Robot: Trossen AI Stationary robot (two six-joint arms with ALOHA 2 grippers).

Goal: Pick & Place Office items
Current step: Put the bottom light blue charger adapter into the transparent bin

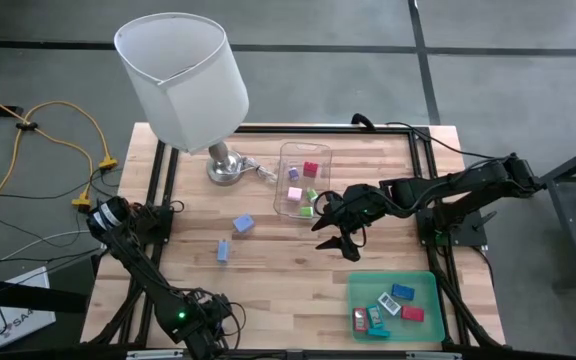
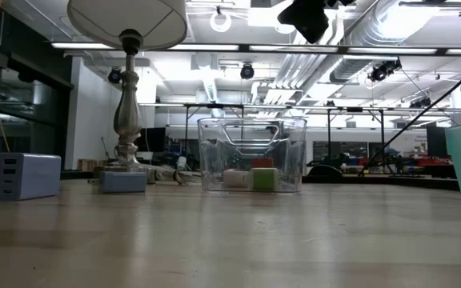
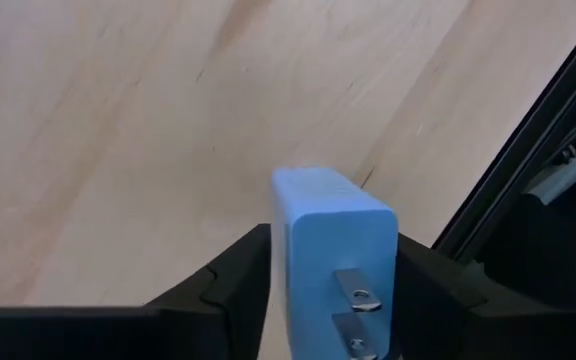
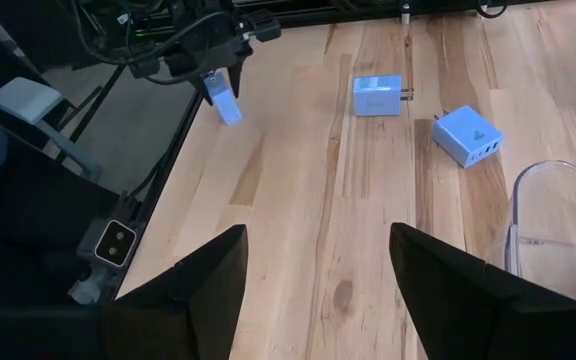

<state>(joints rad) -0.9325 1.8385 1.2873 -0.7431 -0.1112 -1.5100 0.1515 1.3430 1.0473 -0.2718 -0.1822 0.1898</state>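
My left gripper (image 1: 213, 318) is at the table's near left edge, closing on a light blue plug block (image 3: 333, 240); it also shows in the right wrist view (image 4: 223, 100). My right gripper (image 1: 340, 243) hovers open and empty above mid-table, just near of the clear plastic box (image 1: 303, 180), which holds pink, red, green and white pieces. Two more light blue blocks (image 1: 243, 224) (image 1: 222, 250) lie flat on the wood. The green tray (image 1: 423, 285) at the near right holds several small pieces. My left gripper is closing on the light blue block's two opposite sides (image 3: 283, 250) with its two fingers. The end with the metal prongs (image 3: 353, 300) faces back toward the wrist. In the right wrist view the fingers point down and the block stands on end on the table between them.
A lamp with a white shade (image 1: 183, 75) and a metal base (image 1: 226, 168) stands at the far left. The table's black frame rails (image 1: 438, 230) run along its edges. Bare wood lies between the loose blocks and the tray.
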